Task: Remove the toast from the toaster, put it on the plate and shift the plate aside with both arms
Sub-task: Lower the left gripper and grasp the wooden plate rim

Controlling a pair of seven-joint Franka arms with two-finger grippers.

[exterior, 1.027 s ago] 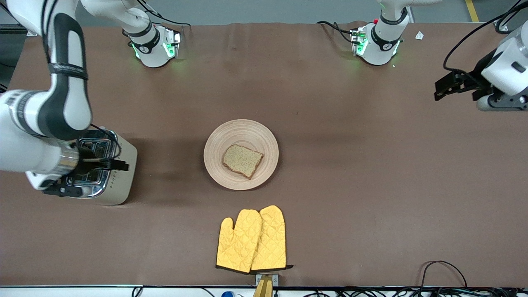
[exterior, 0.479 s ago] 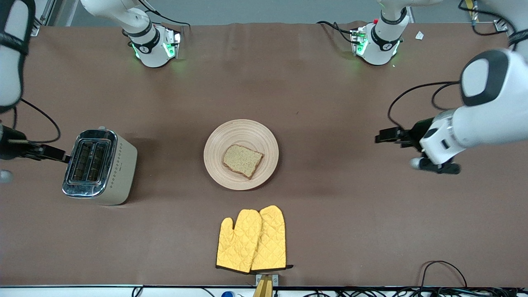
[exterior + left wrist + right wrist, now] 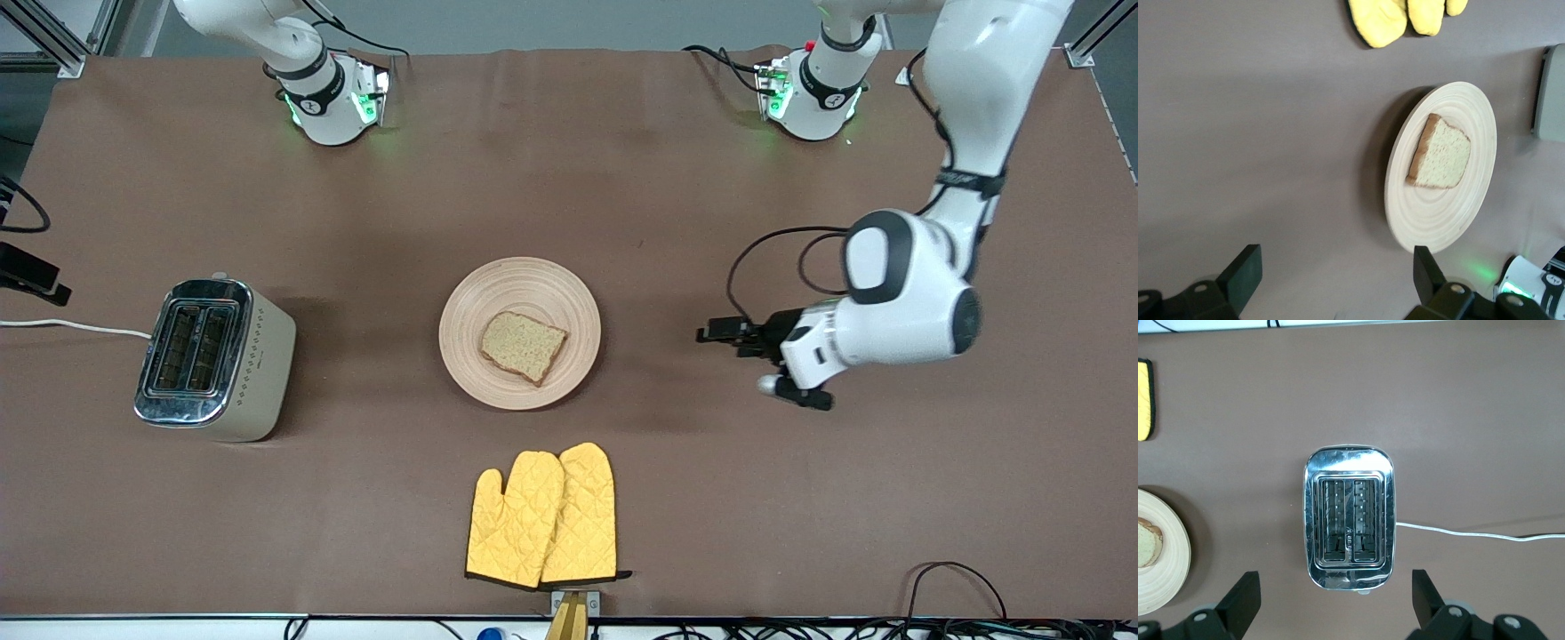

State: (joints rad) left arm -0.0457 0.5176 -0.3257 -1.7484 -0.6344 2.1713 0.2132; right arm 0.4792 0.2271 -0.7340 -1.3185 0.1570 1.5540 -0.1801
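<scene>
One toast (image 3: 523,346) slice lay flat on the plate (image 3: 471,307) mid-table. Left gripper (image 3: 711,335) hung over bare table beside the plate toward the left arm's end, fingers spread wide, holding nothing. Right gripper (image 3: 1331,603) was above the toaster (image 3: 213,360), also wide open and empty.

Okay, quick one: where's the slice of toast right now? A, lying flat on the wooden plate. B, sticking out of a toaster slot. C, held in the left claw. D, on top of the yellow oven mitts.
A: the toast lies flat on the plate, both toaster slots are empty, and the left claw is open with nothing in it.
</scene>
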